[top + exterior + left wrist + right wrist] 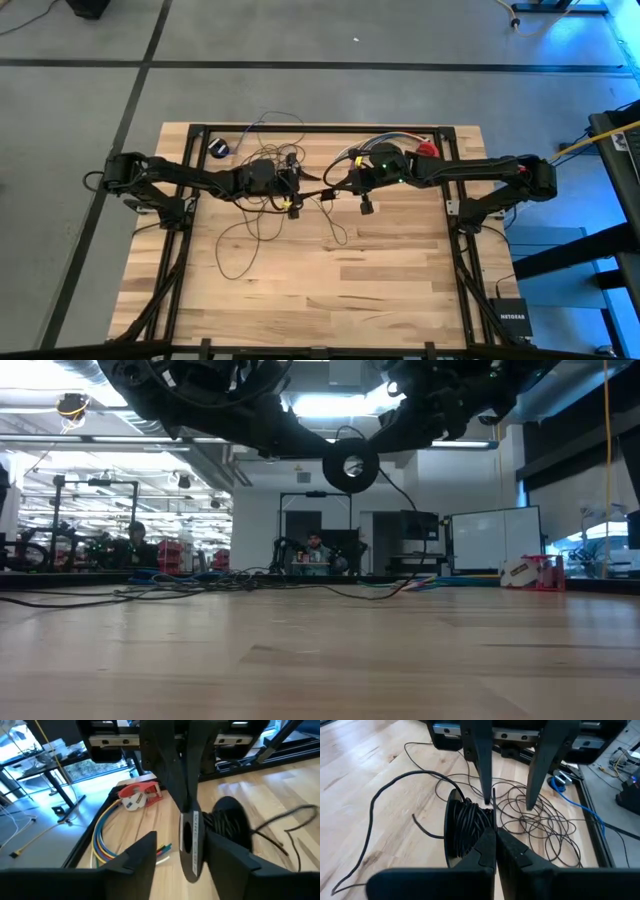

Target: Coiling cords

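In the middle of the table, far side: two arms meet over a wound coil.
The right gripper [495, 845] pinches the thin black cord coil [465, 827] shut; the left gripper [180, 855] stands part open around it. Loose loops [255, 225] trail left, so wind slowly and keep the pinch firm.

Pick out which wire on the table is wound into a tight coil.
The thin black cord: its coil sits at the right hand. The coloured wires just curve loosely.

Matt black rubbery cords [470, 827] on pale, smooth planked wooden table [380, 290], dark metal frame [455, 240].
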Robot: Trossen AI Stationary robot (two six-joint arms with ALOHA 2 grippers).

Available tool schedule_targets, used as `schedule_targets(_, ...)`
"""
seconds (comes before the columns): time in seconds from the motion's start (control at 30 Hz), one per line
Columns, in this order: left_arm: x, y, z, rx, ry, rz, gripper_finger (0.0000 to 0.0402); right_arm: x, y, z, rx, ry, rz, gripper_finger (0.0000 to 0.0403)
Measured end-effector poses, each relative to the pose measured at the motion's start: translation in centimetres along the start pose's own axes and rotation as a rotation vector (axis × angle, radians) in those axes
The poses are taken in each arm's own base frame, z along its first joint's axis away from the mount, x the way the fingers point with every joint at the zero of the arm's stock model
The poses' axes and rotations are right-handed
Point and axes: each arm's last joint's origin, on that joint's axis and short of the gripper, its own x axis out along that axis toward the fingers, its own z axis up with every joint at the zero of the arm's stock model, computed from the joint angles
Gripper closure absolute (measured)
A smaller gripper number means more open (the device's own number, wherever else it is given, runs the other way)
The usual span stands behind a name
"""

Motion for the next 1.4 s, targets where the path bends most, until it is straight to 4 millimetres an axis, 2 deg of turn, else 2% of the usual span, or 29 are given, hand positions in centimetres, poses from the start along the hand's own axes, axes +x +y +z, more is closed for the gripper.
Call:
schedule_targets(0.4,0.0,-0.1,-0.3,0.038,0.027,-0.024,0.0393,0.3,-0.2,0.1,-0.004,-0.027,-0.017,0.0395)
schedule_targets(0.77,0.2,0.1,0.1,0.068,0.038,0.01,0.0399,0.3,-0.3,0.2,-0.002,-0.023,-0.036,0.0385)
schedule_targets(1.0,0.4,0.9,1.2,0.13,0.039,0.093,0.04,-1.9,-1.7,3.5,-0.02,0.048,-0.17,0.0293)
schedule_targets(1.13,0.6,1.9,2.8,0.178,0.05,0.274,0.04,-4.7,-1.9,6.3,-0.012,0.173,-0.249,0.025)
schedule_targets(1.23,0.6,3.0,4.4,0.196,0.038,0.423,0.04,-6.3,-1.0,7.6,0.067,0.232,-0.271,0.0237)
schedule_targets(1.4,0.6,4.8,6.5,0.218,0.001,0.49,0.04,-5.8,1.5,7.6,0.16,0.246,-0.205,0.0233)
